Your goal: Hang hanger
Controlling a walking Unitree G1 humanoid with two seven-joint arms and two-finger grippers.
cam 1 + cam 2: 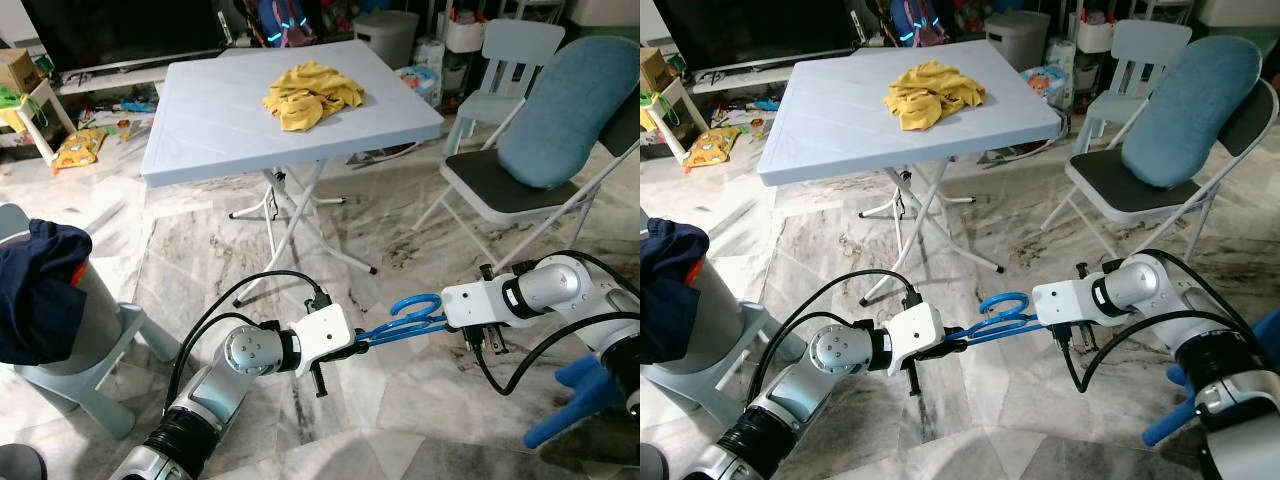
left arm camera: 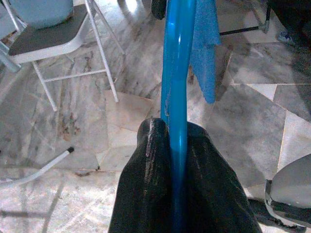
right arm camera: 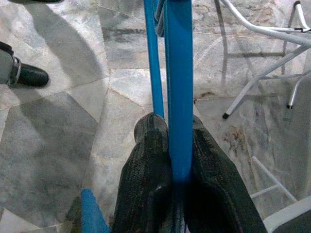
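No writing can be read anywhere (no labels or numbers).

Head stereo pair looking forward and down from standing height, both eyes sharing the table (image 1: 200, 110), folding chair (image 1: 1120, 180) and marble floor (image 1: 400, 420), each wrist camera sighting close along its own tool at the blue hanger (image 2: 176, 97)

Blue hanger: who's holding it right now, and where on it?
Both grippers. The left gripper is shut on one end of the blue hanger, the right gripper on the other end, beside the hook, holding it level above the floor.
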